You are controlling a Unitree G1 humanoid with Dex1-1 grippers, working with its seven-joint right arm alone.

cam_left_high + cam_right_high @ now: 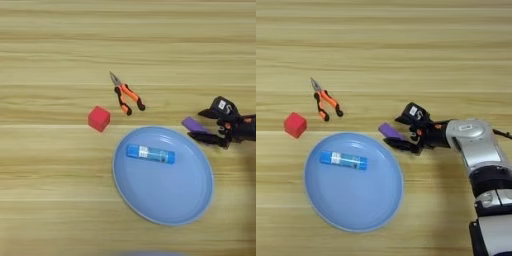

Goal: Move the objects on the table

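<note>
Right arm reaches in from the right, gripper [400,131] fingers spread wide around the purple block [391,131], right by the blue plate [331,210] rim. Loads of bare table [60,45] up top and to the left.

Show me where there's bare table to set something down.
Free: the wide strip of table beyond the pliers, and the stretch left of the red cube and plate. Crowded: the plate's right rim, where the gripper brackets the purple block. The blue stick lies on the plate.
</note>
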